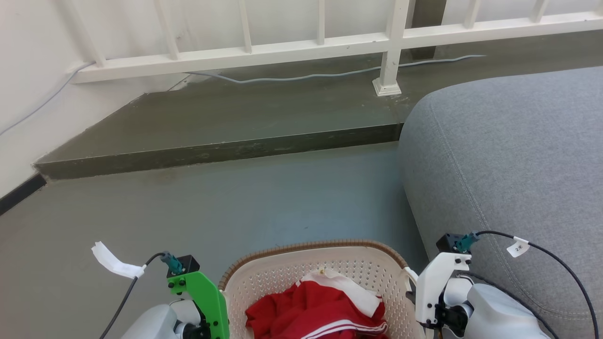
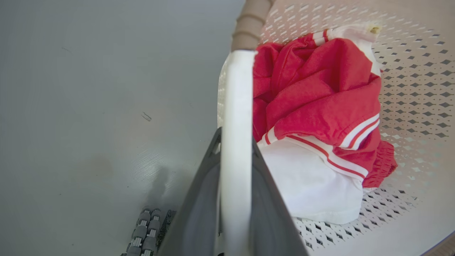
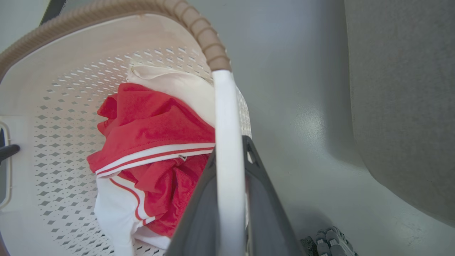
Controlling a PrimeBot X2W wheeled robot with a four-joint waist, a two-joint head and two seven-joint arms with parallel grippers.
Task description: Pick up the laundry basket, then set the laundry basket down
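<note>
Laundry basket [image 1: 282, 278] (red-and-white clothes [image 1: 311, 306] inside) was held at both sides, left tool [image 2: 235, 138] and right tool [image 3: 230, 149] each clamped on a white handle [image 2: 236, 89], likely to keep it level.

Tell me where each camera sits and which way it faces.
Head view: from the head, forward and down at grey sofa, laundry basket; left wrist and right wrist low.
Left wrist view: along the left pincer, clamping a basket handle.
Right wrist view: along the right pincer, on the other handle.
Wrist views share red-and-white clothes.
</note>
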